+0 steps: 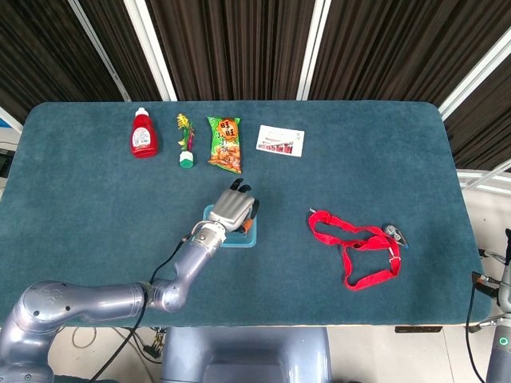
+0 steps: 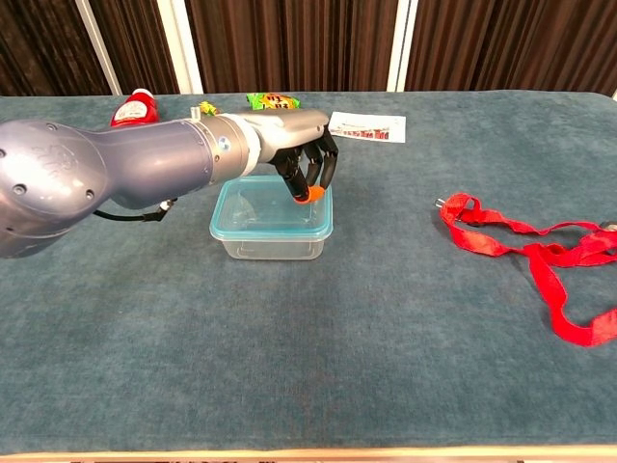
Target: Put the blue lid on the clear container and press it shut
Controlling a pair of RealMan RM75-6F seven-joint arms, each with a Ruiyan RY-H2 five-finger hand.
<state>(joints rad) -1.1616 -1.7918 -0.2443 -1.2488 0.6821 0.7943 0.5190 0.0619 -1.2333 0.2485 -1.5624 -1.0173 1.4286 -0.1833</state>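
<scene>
- The container sits on the bench, left of centre, clear-walled with the lid lying on top of it.
- The left robot hand is over the far right part of the lid, palm down, fingers curled downward; in the head view the same hand covers most of the container.
- An orange fingertip touches or nearly touches the lid surface near its far right corner; I cannot tell whether it bears down on it.
- The hand grips nothing; its fingers are bent in close together over the lid.
- Whether the lid is seated all round cannot be told from these views, though its rim looks level with the container's edge in the chest view.
- The right robot hand shows only in part, at the right edge of the head view.
- Along the far edge of the bench in the head view, from left to right: a red bottle, a small green item, a snack bag and a card.
- The snack bag lies just beyond the left hand, apart from the container.
- A red strap lies in loops on the right side of the bench, well apart from the container, with a small metal clip at its right end.
</scene>
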